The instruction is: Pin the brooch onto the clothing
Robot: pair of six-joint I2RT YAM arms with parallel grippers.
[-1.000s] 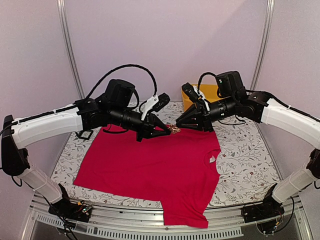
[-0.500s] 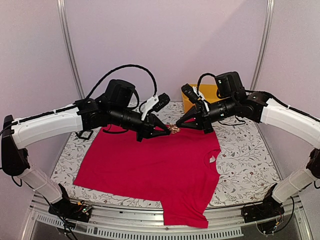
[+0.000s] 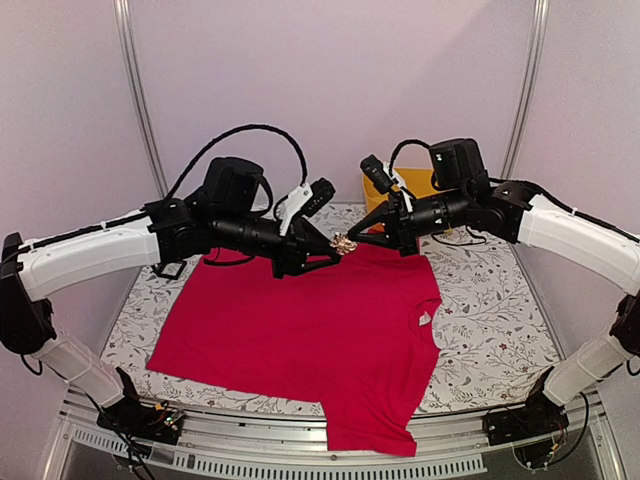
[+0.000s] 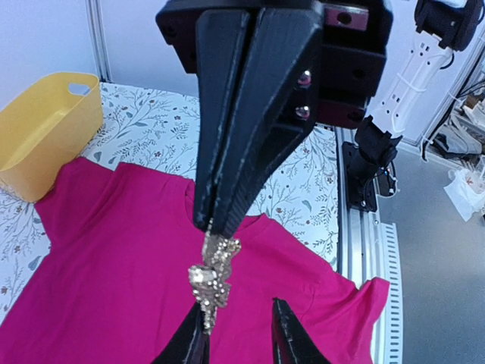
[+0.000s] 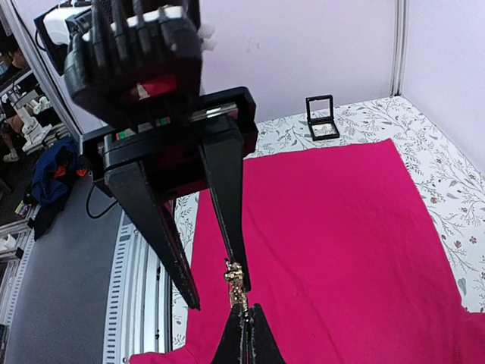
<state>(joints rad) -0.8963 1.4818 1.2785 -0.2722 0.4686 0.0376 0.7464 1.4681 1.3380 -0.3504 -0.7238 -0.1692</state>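
Observation:
The brooch (image 3: 343, 243) is a small glittery silver-gold cluster held in the air above the far edge of the clothing (image 3: 310, 340), a red-pink T-shirt spread flat on the table. My right gripper (image 3: 350, 238) is shut on the brooch (image 5: 236, 279), which stands up from its closed tips (image 5: 246, 326). My left gripper (image 3: 334, 252) faces it tip to tip and is open. In the left wrist view the brooch (image 4: 212, 269) hangs from the right gripper (image 4: 215, 224) and rests against one left finger (image 4: 193, 337). The other left finger stands apart from it.
A yellow tub (image 3: 400, 188) stands on the floral tablecloth (image 3: 490, 300) just behind the right gripper. A small black open box (image 5: 321, 117) sits by the shirt's far left corner. The table's metal front rail (image 3: 250, 465) runs below the shirt.
The right gripper closed on the brooch, then the left gripper opened and let it go. Both grippers and the brooch rose slightly.

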